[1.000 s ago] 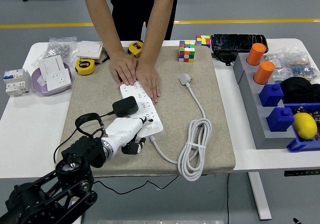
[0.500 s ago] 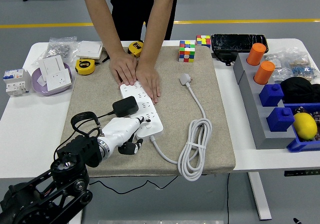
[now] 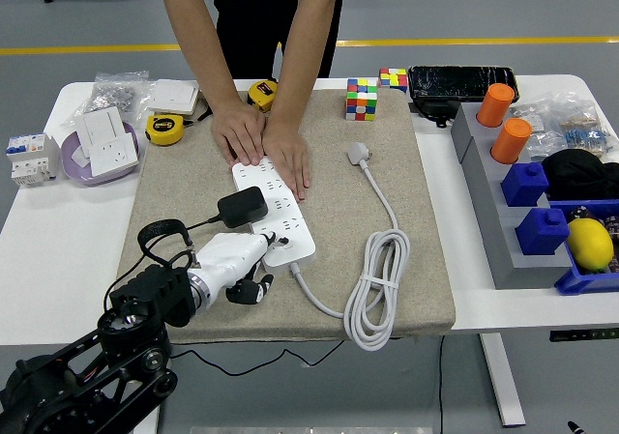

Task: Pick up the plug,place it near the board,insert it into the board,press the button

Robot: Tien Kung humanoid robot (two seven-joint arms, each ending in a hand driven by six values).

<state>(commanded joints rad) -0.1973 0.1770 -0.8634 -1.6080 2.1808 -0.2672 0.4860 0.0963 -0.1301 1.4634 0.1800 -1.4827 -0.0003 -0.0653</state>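
The robot's white five-fingered left hand (image 3: 235,262) sits at the near end of the long white power strip (image 3: 274,205), fingers curled under and holding nothing that I can make out; over the last second it has slid slightly back toward the robot while the forearm has swung left. The black block-shaped plug (image 3: 242,206) already stands seated in the strip's sockets, its cord looping off to the left, so insertion looks done and the hand is probably lining up for, or easing off, the button at that near end. A person's two hands (image 3: 263,139) press flat on the strip's far end, unmoved. The strip's white cable (image 3: 377,279) lies coiled on the beige felt mat (image 3: 406,192). Farther out, a purple bowl (image 3: 73,170) holds white wall sockets, and a blue bin (image 3: 573,279) at the right edge holds a yellow lemon-like fruit (image 3: 590,242). The right hand is out of view.
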